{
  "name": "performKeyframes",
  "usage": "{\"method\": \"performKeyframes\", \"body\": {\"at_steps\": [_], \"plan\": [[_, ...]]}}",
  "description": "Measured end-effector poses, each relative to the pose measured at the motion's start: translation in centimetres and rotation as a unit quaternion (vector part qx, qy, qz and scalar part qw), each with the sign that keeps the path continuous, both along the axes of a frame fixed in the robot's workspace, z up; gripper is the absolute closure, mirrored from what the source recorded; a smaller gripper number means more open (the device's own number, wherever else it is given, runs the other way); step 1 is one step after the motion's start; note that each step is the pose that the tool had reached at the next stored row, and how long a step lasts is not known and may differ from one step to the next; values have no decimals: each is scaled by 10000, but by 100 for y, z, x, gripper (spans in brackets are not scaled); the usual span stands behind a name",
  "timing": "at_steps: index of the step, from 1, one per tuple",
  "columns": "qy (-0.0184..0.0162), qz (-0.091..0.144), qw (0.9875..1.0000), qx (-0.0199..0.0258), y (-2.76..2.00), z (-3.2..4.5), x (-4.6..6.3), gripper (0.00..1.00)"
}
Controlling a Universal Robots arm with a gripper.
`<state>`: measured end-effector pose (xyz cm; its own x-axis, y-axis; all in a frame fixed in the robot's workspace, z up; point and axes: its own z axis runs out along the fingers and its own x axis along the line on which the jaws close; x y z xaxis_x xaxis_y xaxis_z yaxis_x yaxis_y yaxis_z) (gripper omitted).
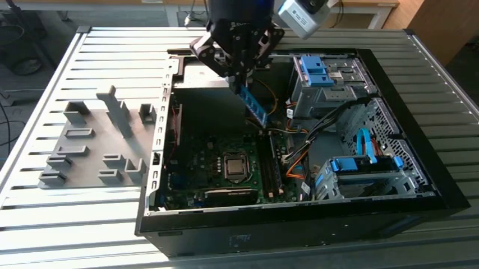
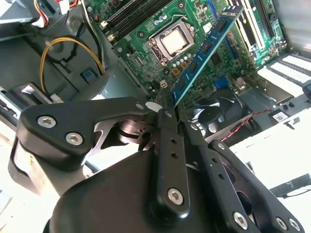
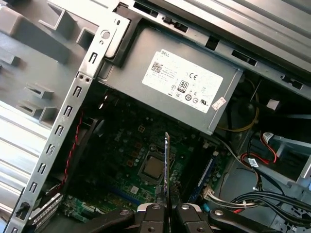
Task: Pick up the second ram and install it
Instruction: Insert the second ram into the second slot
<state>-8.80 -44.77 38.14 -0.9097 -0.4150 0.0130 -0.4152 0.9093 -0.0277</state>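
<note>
The ram (image 1: 255, 107) is in the air above the open case (image 1: 419, 185), pinched at one end by the gripper (image 1: 241, 85) and hanging slantwise down toward the motherboard (image 1: 202, 162). In the second wrist view the ram (image 2: 204, 51) runs as a blue stick with dark chips from the claw's tips out over the board, its far end past the CPU socket (image 2: 172, 42). In the first wrist view it is seen edge-on, a thin line (image 3: 166, 165) rising from between the two closed fingers (image 3: 154, 211), roughly over the socket (image 3: 151, 167).

So the pick-up is done: the claw is pressed together on the ram and the stick is clear of the grey holder (image 1: 90, 145), which lies on the table (image 1: 45, 224) outside the case, on the side away from the drive cages. Installing is left: the ram touches nothing on the board and is not in a slot. Another stick (image 3: 206, 174) looks already seated beside the socket, though I cannot tell this for sure.

The arm comes down from above the power supply (image 3: 182, 85) end of the case, wrist pointing steeply down, gripper just inside the case's rim and well above the motherboard.
</note>
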Motion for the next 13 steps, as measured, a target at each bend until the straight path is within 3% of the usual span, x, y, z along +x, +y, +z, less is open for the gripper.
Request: {"method": "performKeyframes", "body": {"at_steps": [13], "plan": [[-11, -527, 9986, 0, 14, -11, 21, 86]]}}
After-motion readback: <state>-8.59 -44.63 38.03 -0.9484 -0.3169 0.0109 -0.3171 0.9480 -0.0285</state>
